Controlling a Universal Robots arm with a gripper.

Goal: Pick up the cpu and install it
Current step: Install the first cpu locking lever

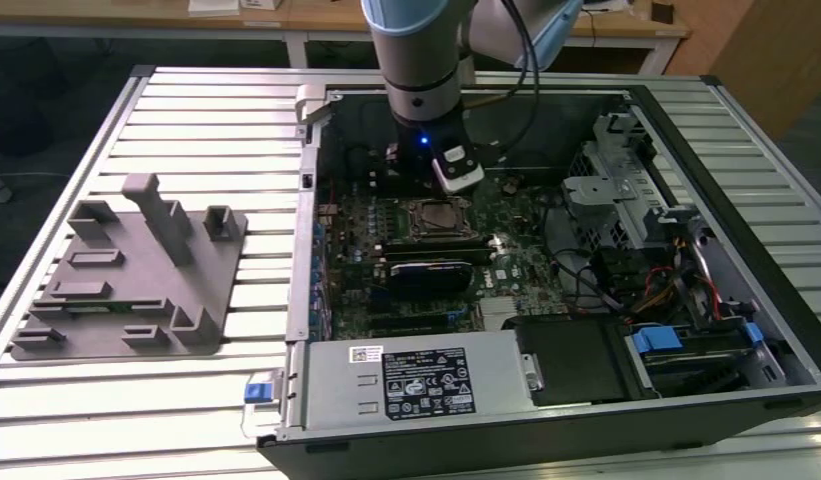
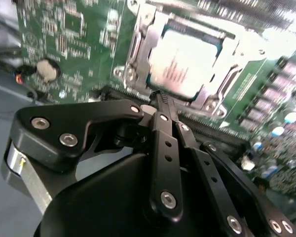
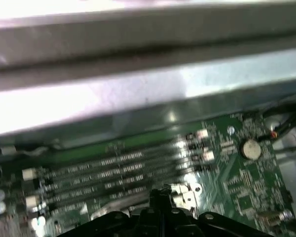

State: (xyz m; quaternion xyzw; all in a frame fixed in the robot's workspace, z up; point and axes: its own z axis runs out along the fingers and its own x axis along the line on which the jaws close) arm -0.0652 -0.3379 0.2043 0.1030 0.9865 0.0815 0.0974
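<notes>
The cpu [image 1: 437,212] lies flat in the motherboard socket [image 1: 399,215] inside the open computer case; its silvery top plate [image 2: 185,61] sits within the metal socket frame [image 2: 138,54]. My gripper [image 1: 456,178] hangs just above and behind the socket, tilted. In both wrist views its black fingers [image 2: 164,128] come together at the tip [image 3: 160,191], shut with nothing between them. The tip [image 2: 160,98] is close to the edge of the socket frame, apart from the cpu.
A grey fixture plate [image 1: 130,270] with blocks rests on the slatted table [image 1: 223,120] at the exterior view's left. Inside the case are memory slots [image 3: 103,173], a coin battery [image 2: 47,70], a power supply [image 1: 410,385], cables and a drive cage [image 1: 637,200].
</notes>
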